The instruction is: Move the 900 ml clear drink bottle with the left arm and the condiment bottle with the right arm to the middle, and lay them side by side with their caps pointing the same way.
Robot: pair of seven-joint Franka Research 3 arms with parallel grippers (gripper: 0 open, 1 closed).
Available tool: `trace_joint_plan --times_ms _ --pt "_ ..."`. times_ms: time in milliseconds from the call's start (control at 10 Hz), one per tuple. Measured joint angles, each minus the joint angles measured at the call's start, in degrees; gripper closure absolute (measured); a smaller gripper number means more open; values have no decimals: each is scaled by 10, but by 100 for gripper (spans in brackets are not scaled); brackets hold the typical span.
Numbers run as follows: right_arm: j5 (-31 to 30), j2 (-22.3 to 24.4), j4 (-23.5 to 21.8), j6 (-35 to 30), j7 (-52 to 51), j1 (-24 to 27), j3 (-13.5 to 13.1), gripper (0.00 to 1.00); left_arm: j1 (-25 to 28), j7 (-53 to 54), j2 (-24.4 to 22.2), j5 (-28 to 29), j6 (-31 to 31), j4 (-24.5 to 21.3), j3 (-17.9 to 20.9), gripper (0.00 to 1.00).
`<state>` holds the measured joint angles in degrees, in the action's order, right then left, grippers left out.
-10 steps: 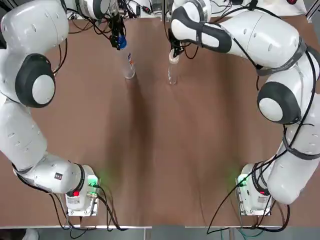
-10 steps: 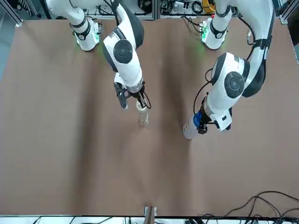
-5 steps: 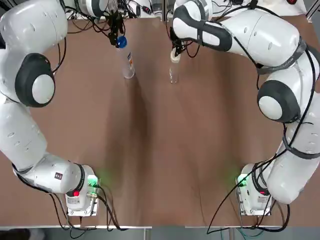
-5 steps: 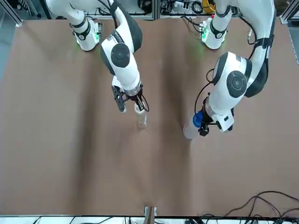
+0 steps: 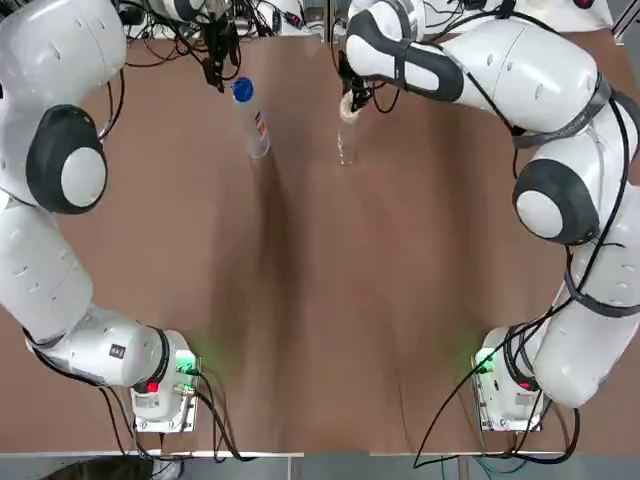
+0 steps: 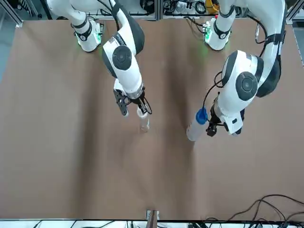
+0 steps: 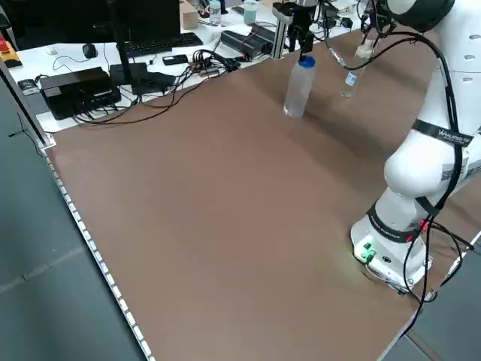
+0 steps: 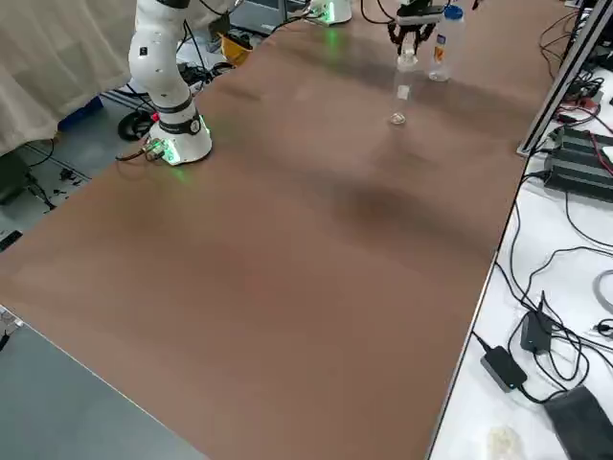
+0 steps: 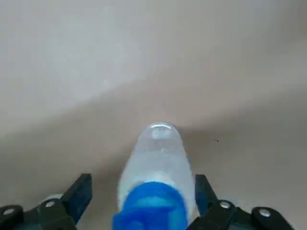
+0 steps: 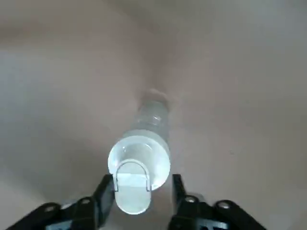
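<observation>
Brown counter [image 5: 320, 300], from overhead: clear drink bottle [image 5: 254, 125] and condiment bottle [image 5: 346, 140] stand upright, apart, at its far end, neither laid down yet. Left wrist view: left pincer [image 9: 141, 186] gapes wide astride the blue cap [image 9: 151, 210], not touching. Right wrist view: right pincer [image 10: 141, 184] flanks the white cap [image 10: 139, 165]; I cannot tell whether it grips.

You have bright, even overhead light on the matte brown surface [image 5: 330, 300], with soft dark shadow bands down its middle. Glare bleaches the cap of the clear plastic condiment bottle [image 10: 140, 165] in the right wrist view.
</observation>
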<state>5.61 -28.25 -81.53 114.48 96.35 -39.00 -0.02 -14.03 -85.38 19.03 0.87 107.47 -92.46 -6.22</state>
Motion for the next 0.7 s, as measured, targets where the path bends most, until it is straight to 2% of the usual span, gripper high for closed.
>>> trace_joint_plan --times_ms 100,200,400,500,700 --pt "0 0 1 0 -3 0 0 36 8 41 -3 1 -24 7 0 4" --pt "0 0 1 0 -3 0 0 28 17 91 -7 1 -39 10 1 0" --pt "0 0 2 0 -7 0 1 15 26 224 -12 9 -49 11 1 0" --pt "0 0 3 0 -18 0 1 7 26 281 -14 19 -49 11 0 0" --pt "0 0 7 -1 -40 1 0 1 20 342 -17 51 -7 13 -5 0"
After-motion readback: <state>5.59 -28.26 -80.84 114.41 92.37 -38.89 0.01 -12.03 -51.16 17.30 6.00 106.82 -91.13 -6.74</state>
